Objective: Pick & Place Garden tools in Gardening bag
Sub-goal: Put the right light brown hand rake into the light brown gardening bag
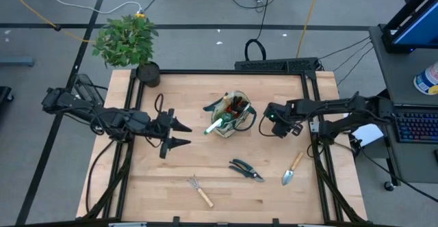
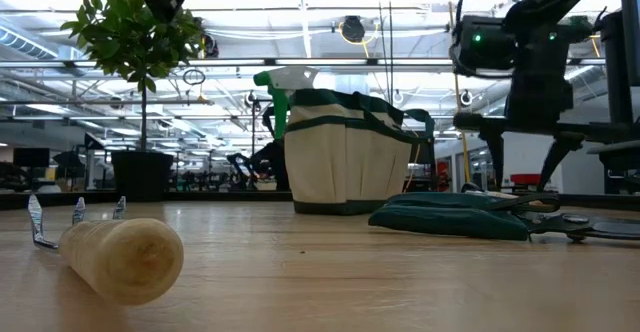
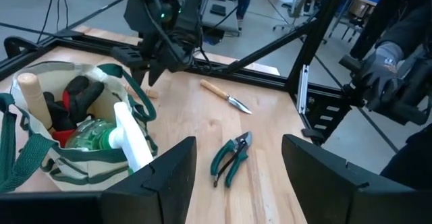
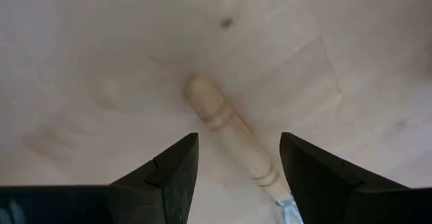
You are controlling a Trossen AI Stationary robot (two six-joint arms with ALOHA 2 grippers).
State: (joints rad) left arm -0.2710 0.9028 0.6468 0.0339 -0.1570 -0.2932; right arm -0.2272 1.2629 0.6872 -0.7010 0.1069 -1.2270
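– Bag (image 1: 231, 115) position? Contents?
– Table (image 1: 205, 158) centre. Sprayer (image 1: 213, 126), gloves (image 3: 74, 99), one wooden handle (image 3: 30, 89) inside.
– Loose tools?
– Shears (image 1: 246, 169) at 6 o'clock of bag; trowel (image 1: 292, 170) at 4; rake (image 1: 199, 190) at 7; another wooden-handled tool at 3.
– Left tool (image 1: 179, 134)?
– At 9 of bag, half open, empty.
– Right tool (image 4: 237, 173)?
– At 3 of bag, open, empty, over another wooden-handled tool, not touching.

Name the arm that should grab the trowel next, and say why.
Right. The right gripper is open, and it is nearer the trowel. The left gripper waits, open, across the bag.
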